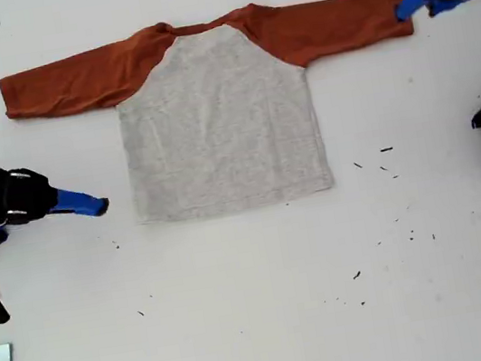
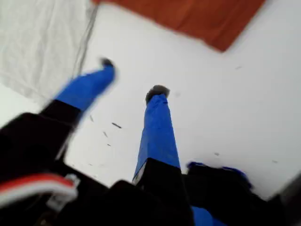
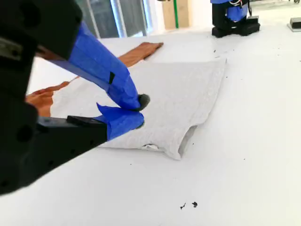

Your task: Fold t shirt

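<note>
My second gripper (image 3: 138,113) sits closest to its camera, blue fingertips (image 3: 127,89) pressed together with nothing between them, low over the table (image 3: 244,141) just off the hem corner of the t shirt (image 3: 183,94). In the exterior view it (image 1: 98,204) is at the left, beside the grey body's lower edge.

My first gripper (image 2: 134,77) has its jaws spread apart and empty, over bare table near the cuff of an orange sleeve (image 2: 197,19). In the exterior view it (image 1: 405,8) is at the upper right, at that cuff.

The t shirt (image 1: 216,111) lies flat, sleeves outstretched, neckline toward the exterior view's top. Dark specks (image 1: 383,158) dot the table.
</note>
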Available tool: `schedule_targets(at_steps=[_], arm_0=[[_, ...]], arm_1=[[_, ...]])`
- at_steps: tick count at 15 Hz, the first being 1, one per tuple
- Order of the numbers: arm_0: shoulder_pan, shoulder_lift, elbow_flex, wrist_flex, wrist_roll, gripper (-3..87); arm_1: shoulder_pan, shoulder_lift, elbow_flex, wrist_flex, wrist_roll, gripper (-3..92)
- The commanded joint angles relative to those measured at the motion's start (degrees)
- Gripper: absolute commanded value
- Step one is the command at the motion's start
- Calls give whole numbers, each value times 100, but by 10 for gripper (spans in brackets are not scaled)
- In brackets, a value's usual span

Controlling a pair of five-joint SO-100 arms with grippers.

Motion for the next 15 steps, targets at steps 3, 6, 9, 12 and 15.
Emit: schedule_targets(at_steps=[3,6,9,12,15], arm_0=[[-132,9,44,-9,229,-2],[-202,9,44,-9,308,-2],[-193,9,44,-9,325,-2],[-211,0,44,-9,325,-2],[-237,-26,44,-9,334,-2]], arm_1=[[1187,-1415,-1652,-211,-1450,454],[1608,-1740,-501,-1450,-1951,438],[1775,-2153,1222,-3313,-2250,408],[1819,-3199,2039,-4693,-2294,406],[1846,-3744,1969,-5010,-2320,36]])
